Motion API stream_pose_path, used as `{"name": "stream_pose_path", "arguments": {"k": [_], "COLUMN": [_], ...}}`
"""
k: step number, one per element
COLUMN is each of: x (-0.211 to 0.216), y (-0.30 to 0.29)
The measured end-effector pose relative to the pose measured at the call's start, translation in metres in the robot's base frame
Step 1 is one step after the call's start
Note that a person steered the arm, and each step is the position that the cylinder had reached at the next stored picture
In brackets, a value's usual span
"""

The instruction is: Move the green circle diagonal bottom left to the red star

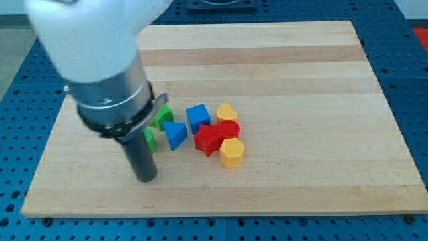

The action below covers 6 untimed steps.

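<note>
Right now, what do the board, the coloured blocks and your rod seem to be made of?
The board looks like light wood with a matte finish: pale grain stripes run along it. The blocks, such as the blue cube and the red star, look like smooth painted wood or plastic; which one is unclear. My rod looks like dark matte rubber or plastic, and my tip rests at the view's bottom left of the blocks.

Tip point(146, 178) down on the wooden board point(301, 60), toward the view's lower left. Partly hidden behind the rod: two green blocks point(163, 115) point(151, 139), shapes unclear. Blue triangle point(176, 134) and blue cube point(198, 118) beside them. Further right, touching: red star point(208, 140), red block point(229, 129), yellow heart point(227, 112), yellow hexagon point(232, 153).
</note>
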State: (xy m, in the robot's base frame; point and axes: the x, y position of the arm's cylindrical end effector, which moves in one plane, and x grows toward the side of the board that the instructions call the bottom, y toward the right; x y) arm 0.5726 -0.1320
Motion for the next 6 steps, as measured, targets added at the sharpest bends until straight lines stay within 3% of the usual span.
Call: {"name": "stream_pose_path", "arguments": {"k": [1,2,3,4,5,6], "x": [0.017,-0.017,-0.111,-0.111,-0.066,-0.063], "y": [-0.039,-0.060,-0.063,-0.058,-0.012,-0.007]}}
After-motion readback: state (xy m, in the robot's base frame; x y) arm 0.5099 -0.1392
